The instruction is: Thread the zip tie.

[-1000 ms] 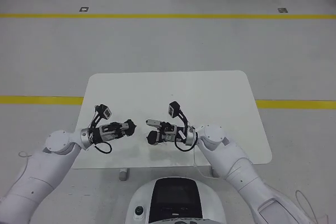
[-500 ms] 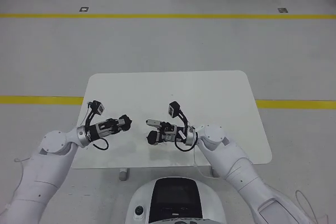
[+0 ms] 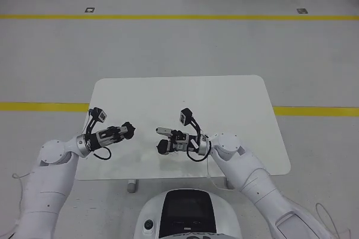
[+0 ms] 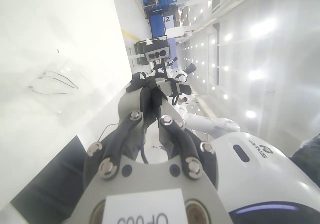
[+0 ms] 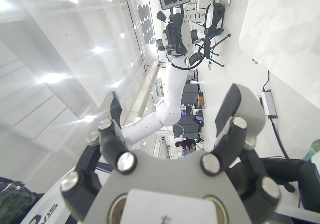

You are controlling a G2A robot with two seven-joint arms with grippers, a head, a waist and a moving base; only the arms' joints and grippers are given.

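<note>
Zip tie: you would find thin dark strands [image 4: 70,82] with small heads lying flat on the white table [image 3: 227,95]. They are faint in the left wrist view, so calling them the zip tie is my best reading.

Zip tie to tools: the strands lie on the tabletop, apart from the left gripper's tips and not between any fingers.

Left gripper [image 4: 150,90]: your left tool is clenched, with its dark fingers pressed together. I cannot tell whether anything is pinched between them. From above, the left gripper [image 3: 127,128] hangs over the table's near left part and points toward the other arm.

Right gripper [image 5: 175,102]: released, with its two fingers spread wide and nothing between them. From above, the right gripper [image 3: 161,138] sits over the table's near middle. It faces the left one across a gap.
</note>
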